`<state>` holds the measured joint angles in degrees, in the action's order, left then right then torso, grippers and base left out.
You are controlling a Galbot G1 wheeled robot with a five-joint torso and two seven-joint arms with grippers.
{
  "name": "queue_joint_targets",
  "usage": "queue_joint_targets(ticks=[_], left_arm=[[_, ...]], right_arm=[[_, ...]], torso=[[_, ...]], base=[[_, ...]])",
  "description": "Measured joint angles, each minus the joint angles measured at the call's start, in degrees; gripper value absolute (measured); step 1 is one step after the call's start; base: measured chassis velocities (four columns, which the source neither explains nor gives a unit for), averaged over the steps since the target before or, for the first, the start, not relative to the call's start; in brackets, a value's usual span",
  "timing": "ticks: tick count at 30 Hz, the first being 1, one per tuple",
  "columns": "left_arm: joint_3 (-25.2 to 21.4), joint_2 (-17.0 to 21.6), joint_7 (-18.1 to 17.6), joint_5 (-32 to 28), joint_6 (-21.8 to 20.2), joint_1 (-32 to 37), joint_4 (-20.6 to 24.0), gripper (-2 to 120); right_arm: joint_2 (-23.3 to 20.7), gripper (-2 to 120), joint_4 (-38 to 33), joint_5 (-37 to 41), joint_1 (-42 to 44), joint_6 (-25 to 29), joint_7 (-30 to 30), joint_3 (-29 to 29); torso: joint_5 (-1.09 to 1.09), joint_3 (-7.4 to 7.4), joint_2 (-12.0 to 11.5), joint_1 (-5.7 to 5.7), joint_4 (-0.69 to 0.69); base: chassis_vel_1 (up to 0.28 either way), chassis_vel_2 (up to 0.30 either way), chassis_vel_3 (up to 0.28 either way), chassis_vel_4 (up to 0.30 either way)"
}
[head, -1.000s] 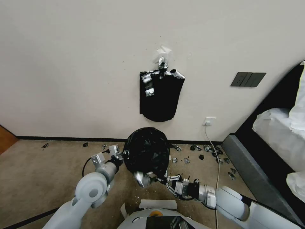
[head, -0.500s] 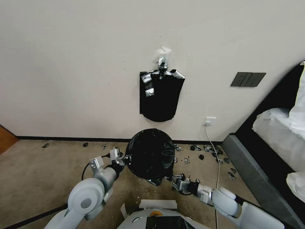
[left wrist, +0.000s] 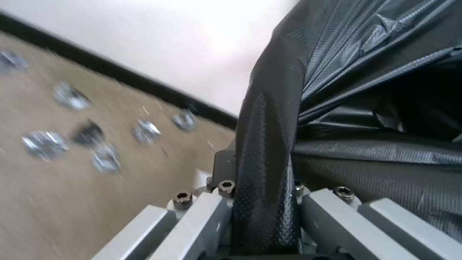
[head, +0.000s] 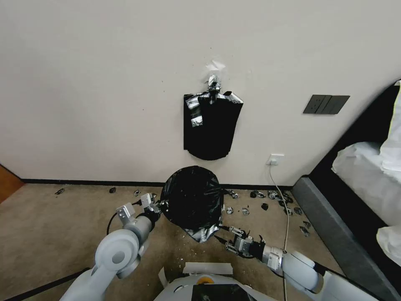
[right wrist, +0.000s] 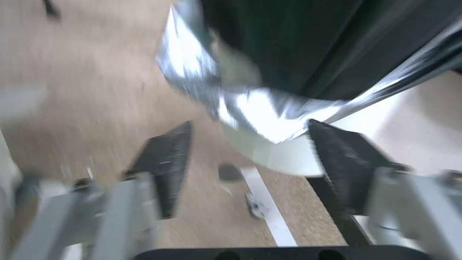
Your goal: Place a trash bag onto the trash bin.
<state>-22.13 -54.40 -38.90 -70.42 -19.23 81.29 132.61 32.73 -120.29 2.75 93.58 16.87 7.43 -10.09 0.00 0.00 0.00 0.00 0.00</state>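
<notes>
The trash bag (head: pixel 192 200), glossy black film, hangs spread in a rounded shape low in front of the wall. My left gripper (head: pixel 160 206) is shut on its left edge; the left wrist view shows the film (left wrist: pixel 269 151) pinched between the jaws of this gripper (left wrist: pixel 262 196). My right gripper (head: pixel 223 239) is open just below the bag's shiny lower corner (head: pixel 202 234), apart from it. In the right wrist view that gripper (right wrist: pixel 248 126) stands spread under the crumpled film (right wrist: pixel 240 101), with a piece of the cream-white trash bin (right wrist: pixel 277 159) showing beneath the film.
A flat black bag bundle (head: pixel 211 125) hangs clipped on the wall above. Foil and black scraps (head: pixel 267 196) litter the carpet along the baseboard. A white cable (head: pixel 284 205) drops from an outlet (head: pixel 275 159). A bed frame (head: pixel 334 221) stands at the right.
My right gripper has let go of the bag's lower corner, opened and drawn back toward me. The bag has swung slightly left, still held by my left gripper.
</notes>
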Motion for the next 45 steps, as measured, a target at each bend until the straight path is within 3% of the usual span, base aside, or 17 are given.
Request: queue_joint_targets(ticks=[3,5,8,9,12,13,15,16,20,21,25,32,45], left_arm=[[1.7,-1.1,1.9,8.1,3.8,0.5,-1.6,1],[2.1,-1.4,2.2,9.4,4.5,0.7,-1.8,1],[5.2,-2.8,3.2,15.4,7.4,0.8,-2.6,1],[5.2,-2.8,3.2,15.4,7.4,0.8,-2.6,1],[8.7,-4.0,3.9,21.1,9.1,0.8,-3.2,1],[8.7,-4.0,3.9,21.1,9.1,0.8,-3.2,1],[10.9,-4.8,4.0,24.1,9.6,0.3,-3.8,1],[10.9,-4.8,4.0,24.1,9.6,0.3,-3.8,1],[15.2,-5.5,4.8,30.6,9.7,-1.0,-5.0,1],[15.2,-5.5,4.8,30.6,9.7,-1.0,-5.0,1],[18.7,-6.9,5.6,36.2,9.3,-2.1,-6.0,1],[19.9,-7.9,5.6,38.2,8.7,-1.9,-6.6,1],[21.0,-8.3,5.6,38.2,8.3,-0.9,-5.4,1]], right_arm=[[-1.7,86,-8.0,5.9,3.3,-6.4,-4.8,-1.4],[-2.1,84,-9.9,7.8,3.4,-8.1,-5.9,-1.6],[-2.9,69,-18.2,17.9,3.7,-15.8,-10.6,-3.1],[-2.9,69,-18.2,17.9,3.7,-15.8,-10.6,-3.1],[-2.4,53,-23.2,29.9,-0.7,-25.2,-15.1,-2.4],[-2.4,53,-23.2,29.9,-0.7,-25.2,-15.1,-2.4],[-1.1,43,-23.6,39.2,-7.2,-31.7,-18.5,0.2],[-1.1,43,-23.6,39.2,-7.2,-31.7,-18.5,0.2],[1.7,25,-23.5,57.6,-24.3,-40.1,-27.8,7.9],[1.7,25,-23.5,57.6,-24.3,-40.1,-27.8,7.9],[6.1,6,-23.3,69.9,-40.3,-46.6,-39.0,18.7],[12.4,0,-19.6,74.0,-51.0,-52.1,-50.3,28.5],[17.3,0,-10.6,69.2,-53.5,-56.3,-58.9,36.6]], torso=[[-0.01,0.0,0.0,0.0,-0.02],[0.0,0.0,0.0,0.0,0.01],[-0.01,0.0,0.0,0.0,0.0],[-0.01,0.0,0.0,0.0,0.0],[-0.01,0.0,0.0,0.0,-0.02],[-0.01,0.0,0.0,0.0,-0.02],[0.01,0.0,0.0,0.0,0.0],[0.01,0.0,0.0,0.0,0.0],[-0.01,0.0,0.0,0.0,0.0],[-0.01,0.0,0.0,0.0,0.0],[-0.01,0.01,0.0,0.0,0.0],[-0.02,0.01,0.0,0.0,0.01],[0.0,0.0,0.0,0.0,-0.01]], base=[[0.0,0.0,0.0,0.0],[0.0,0.0,0.0,0.0],[0.0,0.0,0.0,0.0],[0.0,0.0,0.0,0.0],[0.0,0.0,0.0,0.0],[0.0,0.0,0.0,0.0],[0.0,0.0,0.0,0.0],[0.0,0.0,0.0,0.0],[0.0,0.0,0.0,0.0],[0.0,0.0,0.0,0.0],[0.0,0.0,0.0,0.0],[0.0,0.0,0.0,0.0],[0.0,0.0,0.0,0.0]])
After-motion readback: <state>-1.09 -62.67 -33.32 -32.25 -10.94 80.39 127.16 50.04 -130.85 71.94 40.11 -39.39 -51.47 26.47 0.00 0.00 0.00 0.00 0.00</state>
